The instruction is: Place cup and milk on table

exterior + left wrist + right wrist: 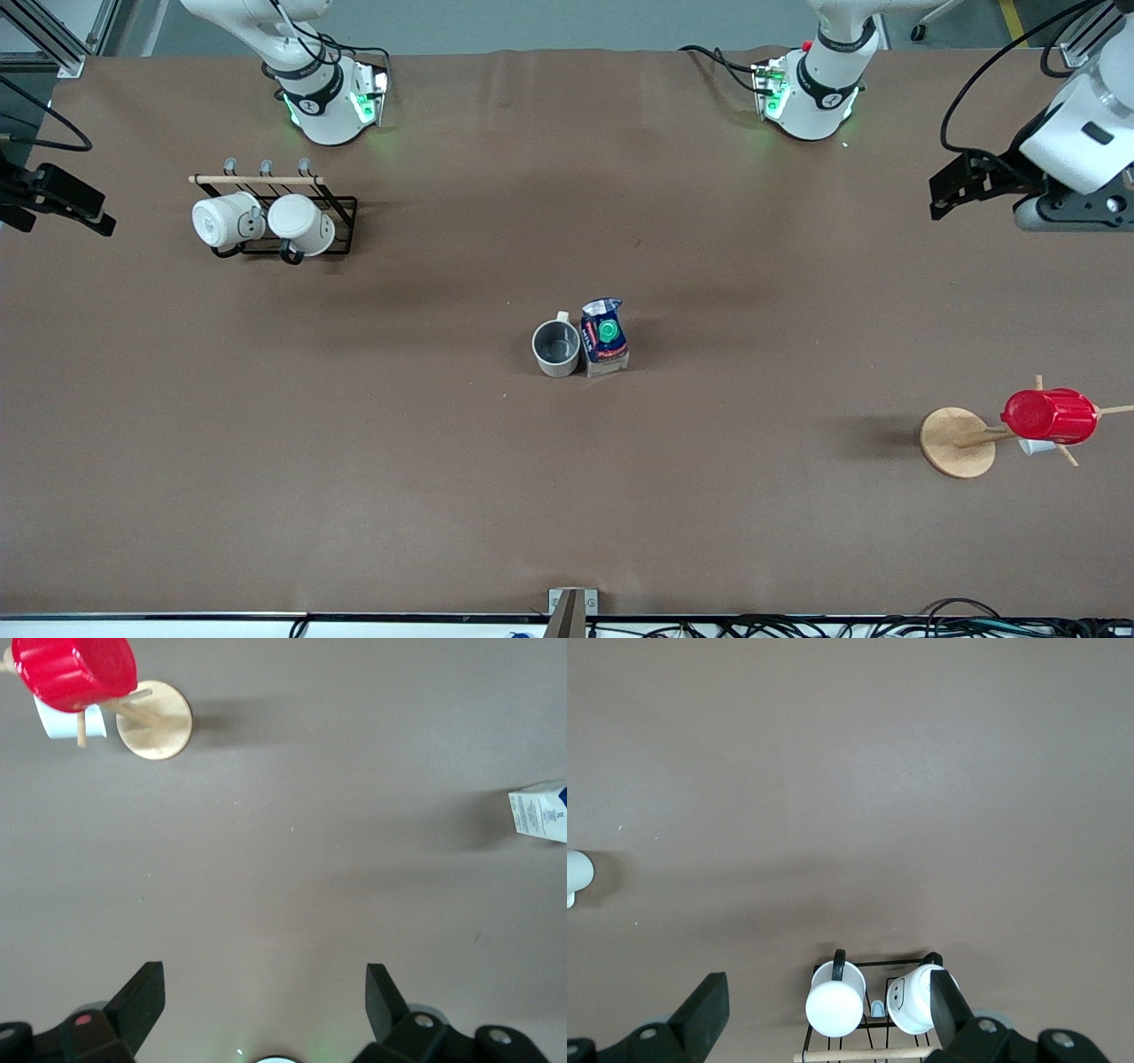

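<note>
Little can be read here. The milk (604, 338), standing on the table (567, 496) beside the cup (555, 347), carries a red label strip below its green cap, but the letters on it are too small to make out. In the left wrist view its white side panel (539, 813) bears fine dark print, likewise illegible

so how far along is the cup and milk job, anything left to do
It looks done. The cup stands upright on the table at its middle, with the milk upright right beside it. Nothing is in hand: the left gripper is open over bare table at the left arm's end, and the right gripper is open above the mug rack at the right arm's end. Nothing visible remains to do.
</note>
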